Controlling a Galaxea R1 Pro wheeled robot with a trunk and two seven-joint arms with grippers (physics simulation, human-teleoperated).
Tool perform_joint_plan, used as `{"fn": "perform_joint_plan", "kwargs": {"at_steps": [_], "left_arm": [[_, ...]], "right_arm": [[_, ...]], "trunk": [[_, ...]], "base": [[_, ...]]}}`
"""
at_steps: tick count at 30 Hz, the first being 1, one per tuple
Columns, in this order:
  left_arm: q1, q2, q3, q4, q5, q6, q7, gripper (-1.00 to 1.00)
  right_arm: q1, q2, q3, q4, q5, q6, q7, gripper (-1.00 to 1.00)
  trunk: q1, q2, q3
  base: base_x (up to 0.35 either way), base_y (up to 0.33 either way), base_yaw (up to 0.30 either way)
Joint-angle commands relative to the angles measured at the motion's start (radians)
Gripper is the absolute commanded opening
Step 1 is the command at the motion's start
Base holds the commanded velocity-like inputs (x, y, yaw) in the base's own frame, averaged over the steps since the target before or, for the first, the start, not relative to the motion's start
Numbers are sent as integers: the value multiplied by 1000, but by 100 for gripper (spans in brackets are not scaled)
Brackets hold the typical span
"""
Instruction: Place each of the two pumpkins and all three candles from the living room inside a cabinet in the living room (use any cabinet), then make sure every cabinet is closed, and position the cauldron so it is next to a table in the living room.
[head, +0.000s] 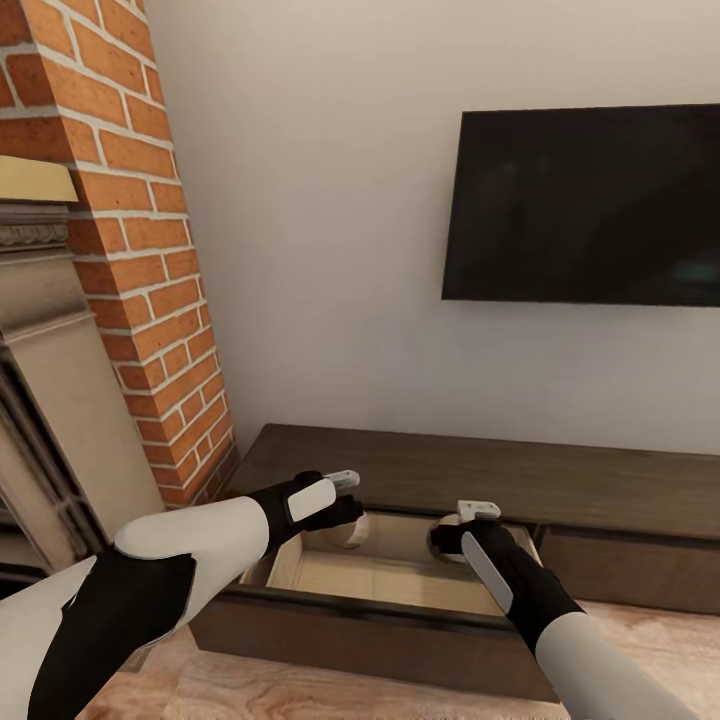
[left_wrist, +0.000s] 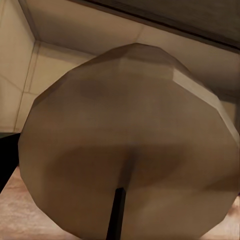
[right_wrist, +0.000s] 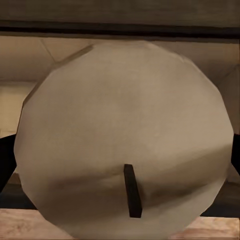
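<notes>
The long dark-brown cabinet (head: 430, 465) stands against the wall, and its left drawer (head: 400, 585) is pulled open, showing a pale tan inside. Both grippers hover over that drawer. My left gripper (head: 347, 522) is shut on a tan candle (left_wrist: 125, 145), whose top and dark wick loom large in the left wrist view. In the same way my right gripper (head: 452, 540) is shut on another candle (right_wrist: 125, 135), seen end-on with its wick in the right wrist view. Both candles hang above the drawer's floor, near its back wall. The pumpkins, the cauldron and the table are out of view.
A brick and stone fireplace (head: 150, 260) rises close on the left, beside the cabinet's end. A dark TV (head: 590, 200) hangs on the wall above. The cabinet's right drawer (head: 630, 570) is closed. Wooden floor (head: 290, 690) lies in front of the open drawer.
</notes>
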Motion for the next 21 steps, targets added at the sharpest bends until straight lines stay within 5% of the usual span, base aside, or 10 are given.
{"fn": "perform_joint_plan", "kwargs": {"at_steps": [1,4,7,12,21], "left_arm": [[-1,0,-3,-1,1,1,4,-100],[-1,0,-3,-1,0,0,4,-100],[-1,0,-3,-1,-1,0,6,-100],[-1,0,-3,-1,-1,-1,8,-100],[-1,0,-3,-1,-1,-1,4,-100]], "right_arm": [[-1,-2,-10,-5,-11,17,-11,-100],[-1,-2,-78,-30,-11,87,-11,-100],[0,-2,-104,-71,-10,144,-11,-100],[1,-3,-109,-80,-10,160,-11,-100],[1,-12,-109,-81,-10,160,-11,-100]], "trunk": [[4,-8,-4],[15,-29,-15],[27,-50,-27],[46,-85,-51],[46,-85,-65]], "base": [[0,0,0],[0,0,0],[0,0,0],[0,0,0],[0,0,0]]}}
